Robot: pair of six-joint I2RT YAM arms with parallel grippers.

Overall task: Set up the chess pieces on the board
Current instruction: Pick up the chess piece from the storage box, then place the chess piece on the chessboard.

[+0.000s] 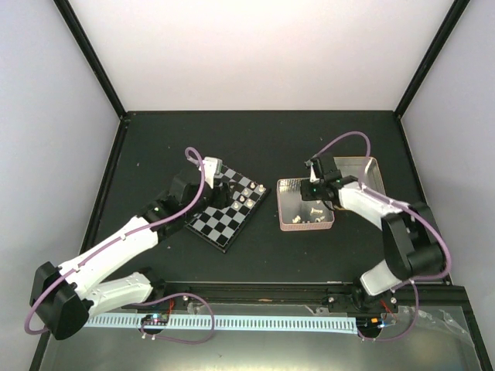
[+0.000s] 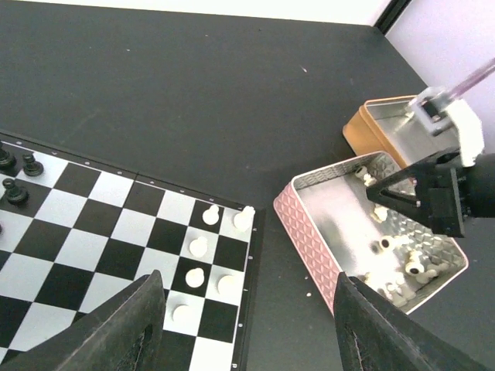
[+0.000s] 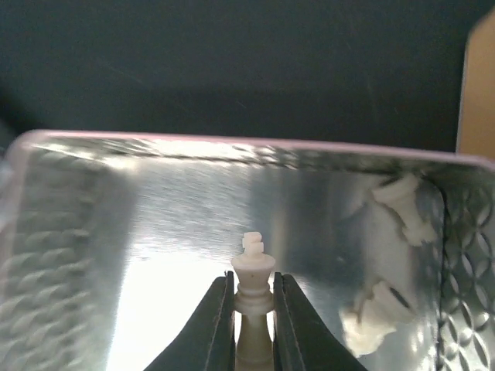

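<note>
King: tiny cream-white king (image 3: 254, 267) with a cross on top, upright inside the shallow pink rectangular tin (image 3: 232, 143).
Right claw: the right claw (image 3: 254, 290) is pinched on its slim stem.
Risk: narrow, smooth stem, so it could twist or slip free on the lift!
Board: black-and-silver chessboard (image 2: 77, 239) on the black tabletop (image 2: 232, 100). Six cream figures (image 2: 203, 255) crowd one corner, and a clumsy set-down topples them.
Left claw: the left claw (image 2: 247, 282) is spread wide and empty over that corner, so there's a collision danger.

Board (image 2: 85, 243) blk/silver checks; chess pieces (image 2: 199, 247) cream and black; near tin (image 2: 308, 236) pink, diamond-textured; far tin (image 2: 370, 133) gold.
</note>
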